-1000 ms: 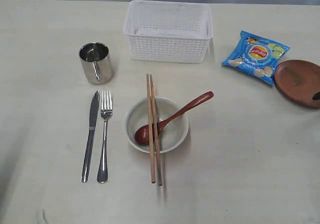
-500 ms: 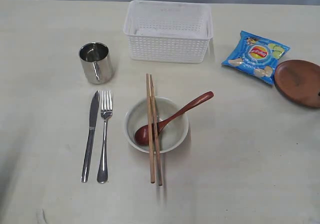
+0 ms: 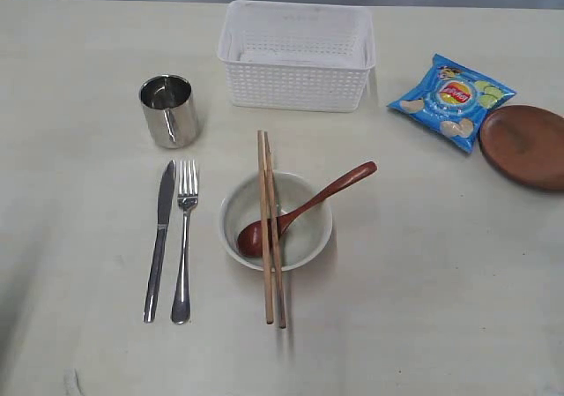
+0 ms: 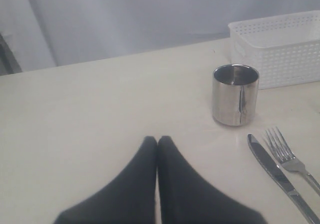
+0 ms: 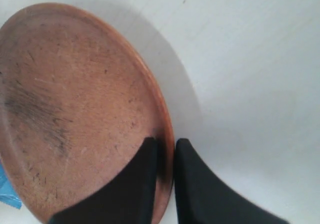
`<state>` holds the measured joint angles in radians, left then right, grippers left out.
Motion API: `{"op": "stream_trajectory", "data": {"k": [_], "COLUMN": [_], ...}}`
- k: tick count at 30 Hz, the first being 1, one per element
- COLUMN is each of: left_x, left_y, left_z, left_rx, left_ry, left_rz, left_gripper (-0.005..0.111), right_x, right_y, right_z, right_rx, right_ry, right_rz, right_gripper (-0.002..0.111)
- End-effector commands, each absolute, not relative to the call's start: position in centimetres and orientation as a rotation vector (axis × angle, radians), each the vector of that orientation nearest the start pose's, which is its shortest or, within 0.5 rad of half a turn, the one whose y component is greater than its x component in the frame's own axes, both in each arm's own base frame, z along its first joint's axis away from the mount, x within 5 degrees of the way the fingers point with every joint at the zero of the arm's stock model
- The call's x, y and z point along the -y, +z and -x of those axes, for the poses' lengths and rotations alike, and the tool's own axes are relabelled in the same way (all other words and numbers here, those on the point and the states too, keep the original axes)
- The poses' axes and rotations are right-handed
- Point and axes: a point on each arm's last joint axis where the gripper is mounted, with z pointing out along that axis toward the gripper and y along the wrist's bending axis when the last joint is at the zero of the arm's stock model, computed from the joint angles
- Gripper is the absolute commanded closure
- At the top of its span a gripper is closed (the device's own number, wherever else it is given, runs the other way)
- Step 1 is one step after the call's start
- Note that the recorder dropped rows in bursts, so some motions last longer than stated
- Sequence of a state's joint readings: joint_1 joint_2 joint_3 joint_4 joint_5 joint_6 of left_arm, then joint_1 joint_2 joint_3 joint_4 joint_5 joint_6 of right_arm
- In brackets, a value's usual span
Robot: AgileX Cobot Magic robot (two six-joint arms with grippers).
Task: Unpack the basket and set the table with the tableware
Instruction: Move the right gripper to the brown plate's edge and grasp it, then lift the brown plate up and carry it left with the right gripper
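Observation:
The dark brown plate lies at the table's right edge. In the right wrist view my right gripper is shut on the rim of the plate, one finger inside and one outside. My left gripper is shut and holds nothing, hovering over bare table short of the mug. The white basket stands at the back. Mug, knife and fork lie on the left. Chopsticks and the wooden spoon rest on the off-white bowl. Neither gripper shows in the exterior view.
A blue crisp bag lies right beside the plate, between it and the basket. The knife, fork and basket also show in the left wrist view.
The right gripper's jaws have closed onto the plate's rim. The plate has shifted slightly left and nudged the crisp bag. The gripper tip has left the exterior view's right edge.

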<state>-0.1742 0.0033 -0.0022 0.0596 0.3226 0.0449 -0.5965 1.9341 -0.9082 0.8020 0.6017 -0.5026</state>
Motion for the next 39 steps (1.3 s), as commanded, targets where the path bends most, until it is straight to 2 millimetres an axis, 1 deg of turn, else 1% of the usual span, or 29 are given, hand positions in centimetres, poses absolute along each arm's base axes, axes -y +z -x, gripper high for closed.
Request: {"op": "stream_trajectory", "data": {"k": [1, 5, 10, 20, 25, 27, 30, 35, 37, 39], "left_x": [0.8, 0.8, 0.8, 0.8, 0.8, 0.8, 0.8, 0.8, 0.8, 0.8], "left_y": [18.4, 18.4, 18.4, 18.4, 18.4, 18.4, 18.4, 18.4, 18.4, 18.4], "left_z": [-5.3, -5.3, -5.3, -5.3, -5.3, -5.3, -5.3, -5.3, -5.3, -5.3], "left_rx": [-1.791, -1.791, -1.791, -1.791, -1.791, -1.791, -1.791, -1.791, -1.791, -1.791], "left_ry": [-0.042, -0.042, -0.042, -0.042, -0.042, -0.042, -0.042, -0.042, -0.042, -0.042], "left_rz": [-0.227, -0.227, -0.227, -0.227, -0.227, -0.227, -0.227, -0.227, -0.227, -0.227], "left_gripper": [0.107, 0.107, 0.107, 0.107, 0.107, 0.107, 0.107, 0.107, 0.107, 0.107], "right_x": [15.3, 15.5, 15.4, 14.3, 13.4, 12.5, 10.5, 5.4, 3.4, 1.9], "right_y": [11.0, 12.8, 15.6, 19.3, 21.1, 21.7, 22.2, 22.3, 22.6, 23.0], "right_z": [-28.0, -27.8, -27.3, -26.5, -26.4, -26.7, -27.5, -29.1, -29.8, -30.5], "right_rx": [-2.654, -2.636, -2.599, -2.549, -2.478, -2.459, -2.454, -2.514, -2.491, -2.472], "right_ry": [0.445, 0.375, 0.309, 0.352, 0.451, 0.515, 0.598, 0.67, 0.694, 0.703], "right_rz": [-0.961, -0.926, -0.875, -0.842, -0.855, -0.812, -0.729, -0.541, -0.5, -0.457], "right_gripper": [0.109, 0.109, 0.109, 0.109, 0.109, 0.109, 0.109, 0.109, 0.109, 0.109]}}
